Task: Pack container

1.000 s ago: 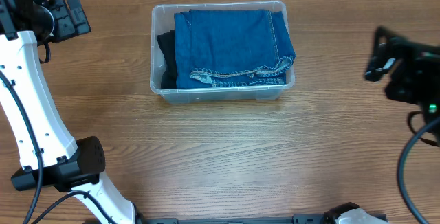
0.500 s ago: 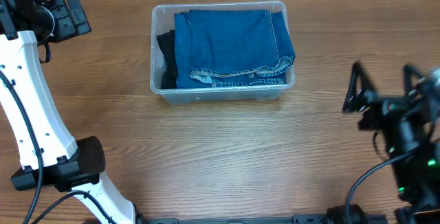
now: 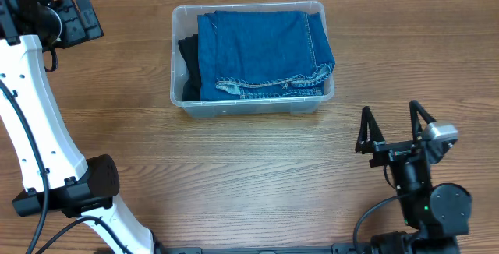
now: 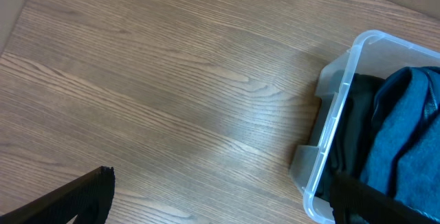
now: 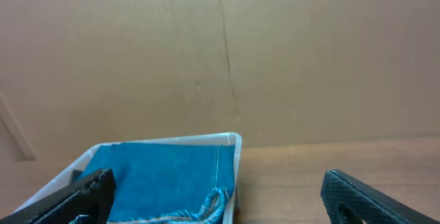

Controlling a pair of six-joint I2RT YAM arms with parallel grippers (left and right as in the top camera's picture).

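I am running two arms. Each arm has one claw, and each claw has two black fingers.

Closest to me, at the near right of the table (image 3: 234, 176), is the right claw (image 3: 388, 111). Its two fingers are thin and pointed. They stand spread wide apart with nothing between them. The table is one flat top of brown wood, with long lines of grain running across it.

Further out, in the middle of the far side of the table, sits the one container (image 3: 173, 51). It is clear plastic, shaped like a box with rounded corners and a thick rim, and it is open on top. It is well apart from both claws.

There are two pieces of cloth inside it. One is a folded piece of blue denim (image 3: 261, 47). It looks rough, has pale stitched seams along its near edge, and fills most of the container. The other is a black cloth (image 3: 189, 67), soft and dark, tucked along the left wall beside the denim.

At the far left is the left claw (image 4: 220, 189), at the end of a white arm (image 3: 31, 114). In its own camera, its two fingers are spread wide too, and they hold nothing. A corner of the container shows at the right edge of that view.

Past the table, the right wrist camera shows one plain brown wall (image 5: 220, 59).
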